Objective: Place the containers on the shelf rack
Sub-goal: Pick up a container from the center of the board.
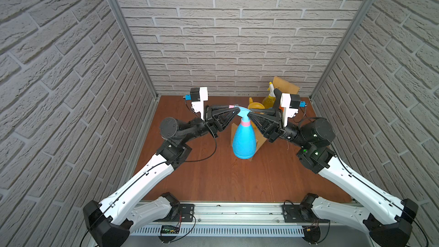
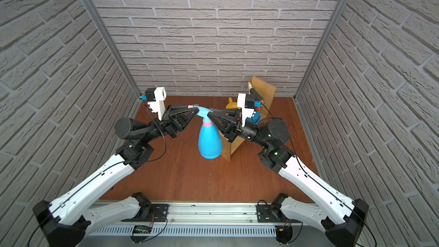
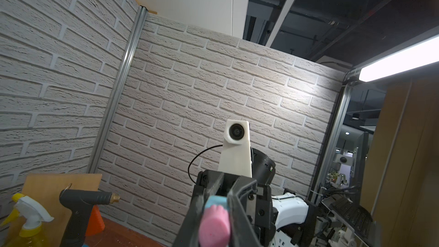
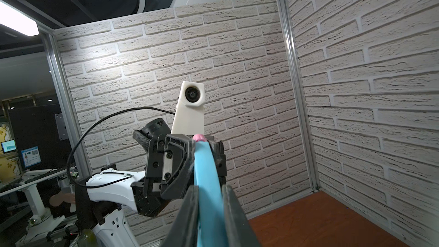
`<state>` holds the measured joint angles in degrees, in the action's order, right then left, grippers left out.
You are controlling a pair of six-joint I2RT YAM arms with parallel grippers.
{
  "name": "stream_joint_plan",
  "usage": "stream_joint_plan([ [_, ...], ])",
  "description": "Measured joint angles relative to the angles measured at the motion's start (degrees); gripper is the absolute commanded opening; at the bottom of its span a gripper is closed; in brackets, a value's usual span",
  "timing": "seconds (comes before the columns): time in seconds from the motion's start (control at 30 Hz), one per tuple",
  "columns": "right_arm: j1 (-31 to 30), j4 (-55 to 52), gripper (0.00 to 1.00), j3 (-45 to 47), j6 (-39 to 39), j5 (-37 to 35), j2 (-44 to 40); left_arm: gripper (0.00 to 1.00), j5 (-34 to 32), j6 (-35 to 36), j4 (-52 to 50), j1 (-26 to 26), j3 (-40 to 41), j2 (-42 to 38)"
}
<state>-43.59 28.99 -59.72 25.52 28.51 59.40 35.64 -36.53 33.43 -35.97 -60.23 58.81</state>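
Light-blue spray bottle (image 1: 244,141): aloft over the desk (image 1: 213,179), by the near end of the shelf rack (image 1: 286,86).
Left claw (image 1: 237,112): clamped on its pink nozzle.
Right claw (image 1: 249,115): around its head; whether it grips cannot be told.
Progress: other containers (image 1: 269,100) apparently racked; this one remains.

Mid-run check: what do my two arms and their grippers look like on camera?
The left arm and right arm have white shells with black joints and trailing thin black cables. The left gripper and right gripper are black, with triangular open-frame fingers. Each wrist carries a white camera mount with a blue plug. A green light glows on the right arm's joint.
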Motion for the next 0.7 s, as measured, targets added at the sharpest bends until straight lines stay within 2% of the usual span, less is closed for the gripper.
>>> stream_joint_plan([
  [0.03,0.0,-1.75,0.67,-0.04,-0.9,-0.46,-0.13,0.0,0.68,2.71,-2.73,0.0,-0.39,-0.55],
  [0.1,0.04,-6.54,0.76,-0.15,-3.82,-1.27,-0.9,0.0,2.51,9.14,-10.12,0.39,-1.95,-1.4],
  [0.23,0.83,-20.17,0.81,-1.81,-12.09,-1.36,-3.45,0.0,8.09,22.99,-27.54,2.73,-7.5,-1.97],
  [0.33,1.55,-32.68,0.78,-6.49,-19.85,0.61,-4.46,0.0,13.35,30.08,-37.59,5.79,-10.99,-1.88],
  [0.47,1.77,-45.66,0.7,-13.92,-27.56,6.01,-3.48,0.0,17.29,33.83,-43.08,7.45,-11.63,-1.73],
  [0.57,1.77,-49.88,0.61,-16.55,-29.22,10.62,-1.4,0.0,18.82,33.57,-42.88,7.48,-10.97,-1.38],
  [0.7,1.75,-51.49,0.57,-17.88,-28.39,13.29,3.1,0.0,19.54,31.89,-40.37,7.45,-9.53,-1.05],
])
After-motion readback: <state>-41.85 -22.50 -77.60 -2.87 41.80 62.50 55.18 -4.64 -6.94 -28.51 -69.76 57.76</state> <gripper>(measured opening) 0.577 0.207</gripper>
